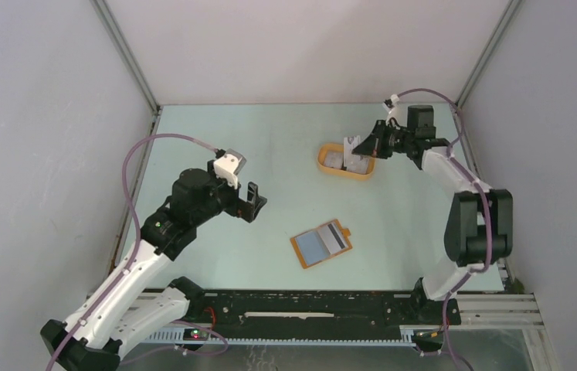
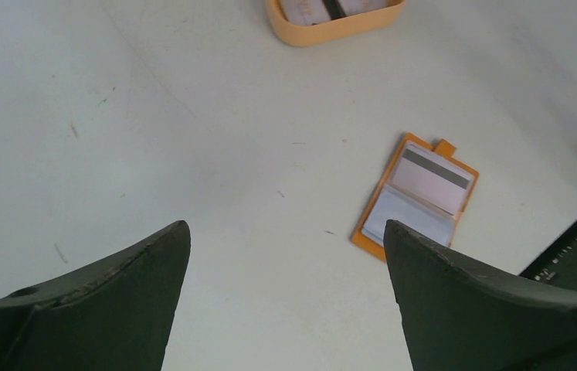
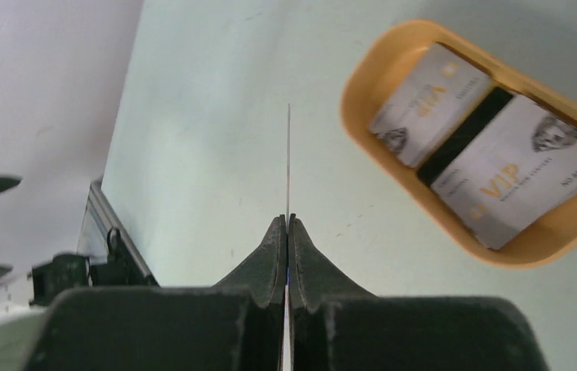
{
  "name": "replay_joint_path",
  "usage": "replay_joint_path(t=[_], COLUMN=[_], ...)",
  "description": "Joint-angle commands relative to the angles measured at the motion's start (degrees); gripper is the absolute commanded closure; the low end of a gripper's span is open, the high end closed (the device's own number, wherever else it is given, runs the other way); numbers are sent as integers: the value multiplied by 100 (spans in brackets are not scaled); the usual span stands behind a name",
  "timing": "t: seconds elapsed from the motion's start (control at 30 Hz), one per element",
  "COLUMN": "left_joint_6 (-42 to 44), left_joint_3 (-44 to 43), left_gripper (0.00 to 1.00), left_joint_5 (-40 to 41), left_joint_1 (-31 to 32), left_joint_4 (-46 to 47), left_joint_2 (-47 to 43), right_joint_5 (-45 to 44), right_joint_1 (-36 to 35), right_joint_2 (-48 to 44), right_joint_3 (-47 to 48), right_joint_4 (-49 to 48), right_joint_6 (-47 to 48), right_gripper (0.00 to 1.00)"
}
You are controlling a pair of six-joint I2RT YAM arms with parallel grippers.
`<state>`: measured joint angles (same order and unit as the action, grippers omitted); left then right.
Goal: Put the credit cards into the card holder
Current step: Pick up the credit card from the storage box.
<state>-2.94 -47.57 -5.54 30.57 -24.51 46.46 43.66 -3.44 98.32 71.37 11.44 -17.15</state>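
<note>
Clamped shut, the right pincer point(image 3: 288, 222) pinches one credit card point(image 3: 288, 154) edge-on beside the orange tray point(image 3: 362, 73), where two more lie. Nearer the arms, the card holder point(image 1: 321, 243) lies open and slantwise, bare bench point(image 1: 269, 139) between; the left pincer point(image 1: 252, 202), gaping and empty, hovers slightly closer to it.

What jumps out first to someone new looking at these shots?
The right hand is shut on a thin card seen edge-on, by the orange tray at the far right, which holds two VIP cards. Next comes the open holder lying mid-table toward the front, showing a striped card. The left hand hangs wide open and empty to its left.
</note>
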Motion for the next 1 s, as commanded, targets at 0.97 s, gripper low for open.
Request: replay_joint_path(t=[0.97], left_joint_6=[-2064], left_joint_3=[2806], left_gripper=[6], left_joint_5=[-948], left_joint_1=[2163], left_joint_4=[7325], left_joint_2=[288], right_joint_5=[3561], right_joint_1=[-662], right_joint_2=[-4243], right_joint_3=[-2584], right_joint_4=[-413], right_joint_6=[2002], right_gripper=[100])
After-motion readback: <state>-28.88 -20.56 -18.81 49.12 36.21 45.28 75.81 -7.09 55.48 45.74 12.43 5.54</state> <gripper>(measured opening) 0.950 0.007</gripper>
